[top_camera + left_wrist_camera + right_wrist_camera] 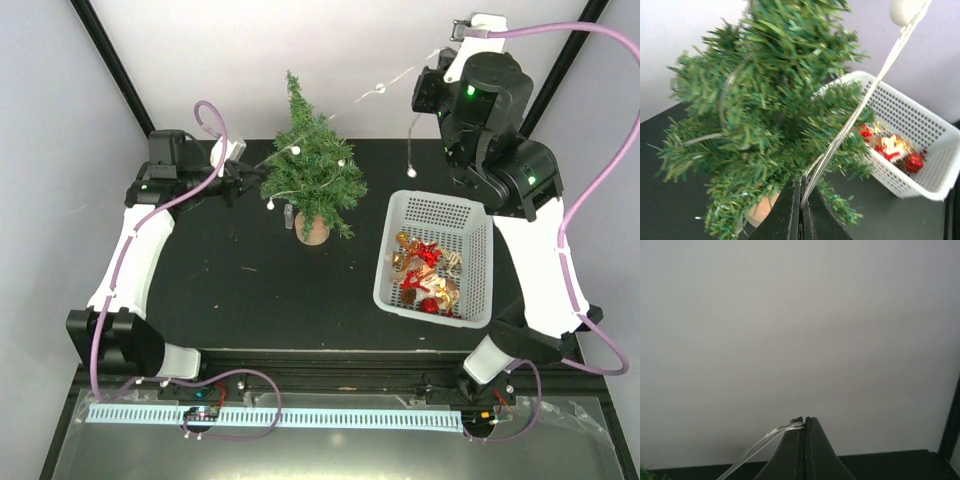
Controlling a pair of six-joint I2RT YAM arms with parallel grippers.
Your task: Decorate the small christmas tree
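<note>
Top external view: the small christmas tree is being kept upright on the black table, with the white basket standing to its right. A clear beaded string is being stretched over the tree.

Left wrist view: the string is being clamped in the closed left gripper, just beside the tree.

Right wrist view: the string is being pinched in the closed right gripper, above the tree.
</note>
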